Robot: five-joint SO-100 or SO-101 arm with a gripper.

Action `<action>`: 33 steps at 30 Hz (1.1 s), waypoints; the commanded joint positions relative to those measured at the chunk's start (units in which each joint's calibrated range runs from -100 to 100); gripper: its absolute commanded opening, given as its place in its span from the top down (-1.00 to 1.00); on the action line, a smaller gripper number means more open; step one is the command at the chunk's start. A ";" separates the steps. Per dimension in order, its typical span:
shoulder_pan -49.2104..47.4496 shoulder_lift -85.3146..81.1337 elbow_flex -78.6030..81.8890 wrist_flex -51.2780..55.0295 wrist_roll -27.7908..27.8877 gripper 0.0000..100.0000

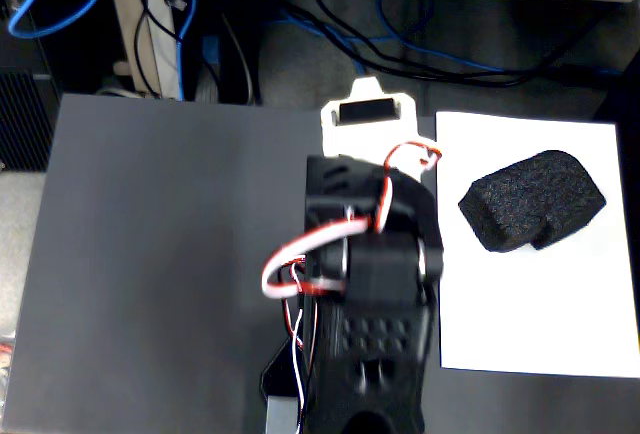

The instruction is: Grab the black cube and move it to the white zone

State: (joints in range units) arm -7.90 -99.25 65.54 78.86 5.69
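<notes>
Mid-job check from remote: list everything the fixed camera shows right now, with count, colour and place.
black cube: one, black foam, lying on the sheet's upper part, right side of view.
white zone: one, white paper sheet, on the mat's right side.
mat: one, dark grey, covering the table.
cables: several, blue and black, on the floor behind the table.
arm: one, black with red and white wires, centre of view, left of the sheet.
tool: one, white part at the arm's top end; its jaws cannot be made out.
</notes>
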 commanded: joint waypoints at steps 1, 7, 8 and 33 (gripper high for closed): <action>0.54 -0.41 14.97 -7.42 -0.14 0.97; 0.54 -0.50 29.11 -8.28 -0.35 0.97; 0.54 -0.50 30.20 -8.28 -0.35 0.97; -0.12 -0.50 34.37 -7.16 -3.54 0.97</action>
State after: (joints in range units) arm -7.83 -99.17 100.00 71.50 2.28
